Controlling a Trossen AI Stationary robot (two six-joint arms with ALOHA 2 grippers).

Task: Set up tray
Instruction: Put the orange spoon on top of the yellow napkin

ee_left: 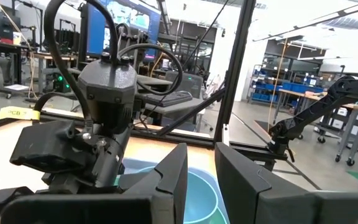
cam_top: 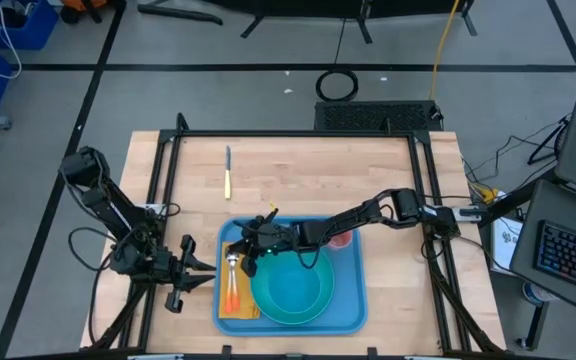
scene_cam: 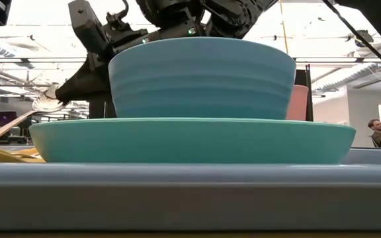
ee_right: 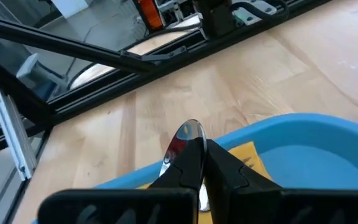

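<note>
A lab – monitors (ee_left: 114, 28), shelving (ee_left: 291, 84), cables everywhere.

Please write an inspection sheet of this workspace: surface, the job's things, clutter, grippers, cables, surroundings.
Surface: wooden table, framed by black rails.
Job's things: light-blue tray at the near edge; in it a turquoise plate carrying a bowl, a yellow napkin, a spoon over the napkin, a pink cup.
Clutter: a yellow-handled knife lying alone on the far part of the table.
Grippers: right gripper shut on the spoon over the tray's left side; left gripper waits left of the tray.
Cables: a coiled black cable on the floor.
Surroundings: a person sits far off.
</note>
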